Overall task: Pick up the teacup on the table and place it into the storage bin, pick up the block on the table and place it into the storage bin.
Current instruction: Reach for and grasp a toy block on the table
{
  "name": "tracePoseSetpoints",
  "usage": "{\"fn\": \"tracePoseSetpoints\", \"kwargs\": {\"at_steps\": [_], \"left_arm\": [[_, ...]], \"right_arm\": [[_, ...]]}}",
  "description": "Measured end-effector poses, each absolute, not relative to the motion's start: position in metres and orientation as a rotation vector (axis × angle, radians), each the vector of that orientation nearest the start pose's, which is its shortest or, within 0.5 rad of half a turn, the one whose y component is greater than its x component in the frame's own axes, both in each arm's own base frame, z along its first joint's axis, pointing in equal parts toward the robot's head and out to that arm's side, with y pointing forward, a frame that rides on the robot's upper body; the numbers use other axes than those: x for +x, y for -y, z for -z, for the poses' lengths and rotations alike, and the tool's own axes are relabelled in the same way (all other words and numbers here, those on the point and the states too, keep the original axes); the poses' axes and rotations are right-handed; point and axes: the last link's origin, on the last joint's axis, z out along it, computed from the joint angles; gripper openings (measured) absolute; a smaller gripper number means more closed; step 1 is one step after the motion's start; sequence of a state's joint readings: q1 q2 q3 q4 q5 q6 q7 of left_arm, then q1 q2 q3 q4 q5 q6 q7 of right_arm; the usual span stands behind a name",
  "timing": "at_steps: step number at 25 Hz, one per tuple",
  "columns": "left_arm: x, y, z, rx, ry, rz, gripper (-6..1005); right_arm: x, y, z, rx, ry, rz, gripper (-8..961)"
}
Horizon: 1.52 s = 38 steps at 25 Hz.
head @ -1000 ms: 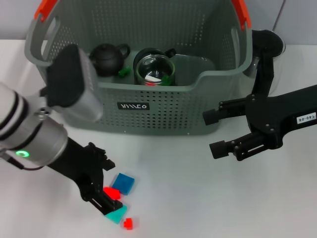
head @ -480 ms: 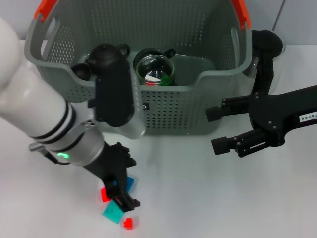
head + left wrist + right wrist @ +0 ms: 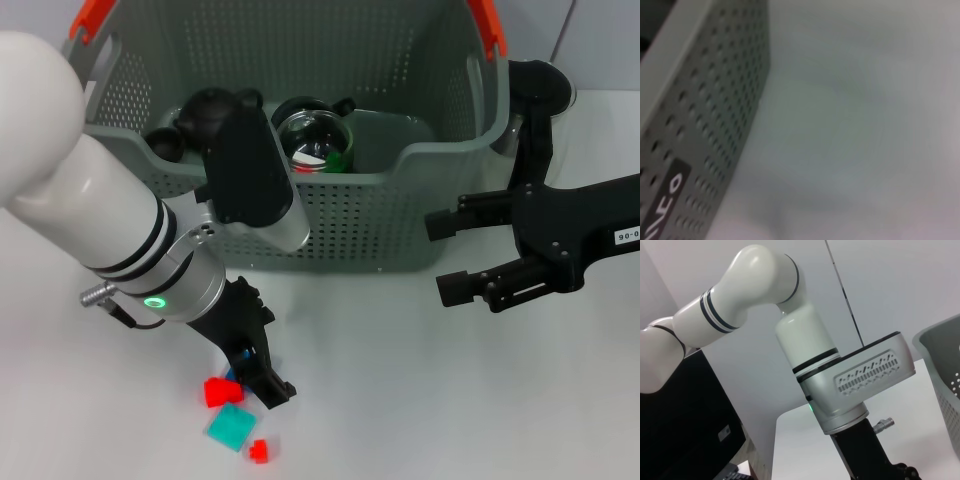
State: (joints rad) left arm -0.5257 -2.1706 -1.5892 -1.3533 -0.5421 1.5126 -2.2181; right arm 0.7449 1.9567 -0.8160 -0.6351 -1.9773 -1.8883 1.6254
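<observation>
1. Reaching down at the table's near edge, the left gripper (image 3: 258,372) hangs over a cluster of small blocks, fingers wide apart with a blue block (image 3: 232,376) barely showing between them.
2. The red block (image 3: 217,391) lies just beside the fingers toward the table's left side; the teal block (image 3: 231,428) sits just nearer the front edge, and a small red block (image 3: 259,451) lies closest to that edge.
3. Whether the fingertips touch the blue block I cannot tell; the gripper hides most of it.
4. The bin (image 3: 380,215) stands at the table's far side, well behind the blocks, and holds a dark teapot (image 3: 205,115) and a glass cup (image 3: 314,142); the teacup step looks done.
5. The right gripper (image 3: 452,258) hovers open by the bin's right front corner, well apart from the blocks.
6. Judgement: the left arm is far nearer, and any lift must travel back and up over the bin's front wall.
</observation>
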Motion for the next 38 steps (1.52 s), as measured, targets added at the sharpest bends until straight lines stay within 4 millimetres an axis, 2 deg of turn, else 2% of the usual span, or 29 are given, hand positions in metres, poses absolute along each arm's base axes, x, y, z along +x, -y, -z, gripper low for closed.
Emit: {"fn": "tracePoseSetpoints", "kwargs": {"at_steps": [11,17,22,32,38], "left_arm": [[-0.169,-0.312,0.045,-2.752,0.776,-0.611,962],[-0.161,-0.308,0.038,-2.686,0.915,-0.578,961],[-0.163,-0.306,0.04,-2.638,1.017,-0.571,961],[-0.172,-0.31,0.046,-2.546,1.136,-0.556,961],[-0.173,-0.308,0.055,-2.536,1.147,-0.565,962]], "right_arm": [[0.186,-0.345,-0.036,-3.168,-0.534,-0.734,940],[0.186,-0.347,-0.041,-3.164,-0.522,-0.73,941],[0.186,-0.348,-0.043,-3.158,-0.499,-0.734,941],[0.187,-0.347,-0.045,-3.148,-0.429,-0.752,940],[0.187,-0.347,-0.048,-3.143,-0.389,-0.746,940]]}}
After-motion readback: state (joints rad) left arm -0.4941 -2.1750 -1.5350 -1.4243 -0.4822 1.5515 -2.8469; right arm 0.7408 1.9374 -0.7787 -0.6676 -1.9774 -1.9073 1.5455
